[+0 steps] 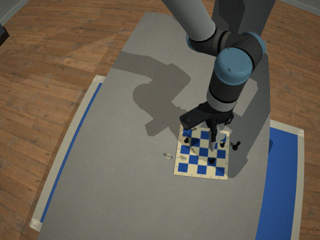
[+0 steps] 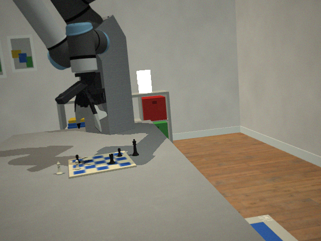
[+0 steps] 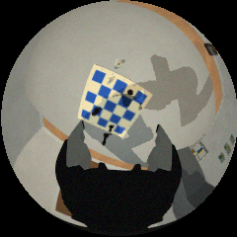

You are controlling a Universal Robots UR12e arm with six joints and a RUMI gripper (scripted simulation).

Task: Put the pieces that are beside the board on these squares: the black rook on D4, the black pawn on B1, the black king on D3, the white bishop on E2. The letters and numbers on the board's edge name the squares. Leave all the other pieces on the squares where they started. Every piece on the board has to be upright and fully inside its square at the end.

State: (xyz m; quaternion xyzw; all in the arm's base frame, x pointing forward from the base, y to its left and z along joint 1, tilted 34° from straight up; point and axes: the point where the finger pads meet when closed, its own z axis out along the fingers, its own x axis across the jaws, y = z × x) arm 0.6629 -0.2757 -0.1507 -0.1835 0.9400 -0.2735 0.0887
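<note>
On the counter (image 1: 129,193) (image 2: 155,197) (image 3: 59,64) is the board (image 1: 200,176) (image 2: 103,172) (image 3: 87,89). The gripper (image 1: 203,139) (image 2: 89,128) (image 3: 120,123) is wide open above the board, holding nothing. The black king (image 1: 235,146) (image 2: 134,150) (image 3: 106,138) still needs to go on; it stands beside the board. The black rook (image 1: 212,160) (image 2: 111,158) (image 3: 97,111) is on the board, so probably done. The white bishop (image 1: 168,156) (image 2: 58,168) (image 3: 118,63) waits beside the board's other side. One black pawn (image 1: 186,140) (image 2: 77,158) (image 3: 129,92) looks done on the board.

Matt grey tbl (image 1: 116,180) (image 2: 155,202) (image 3: 54,64), wd floor (image 1: 62,51) (image 2: 233,165)
</note>
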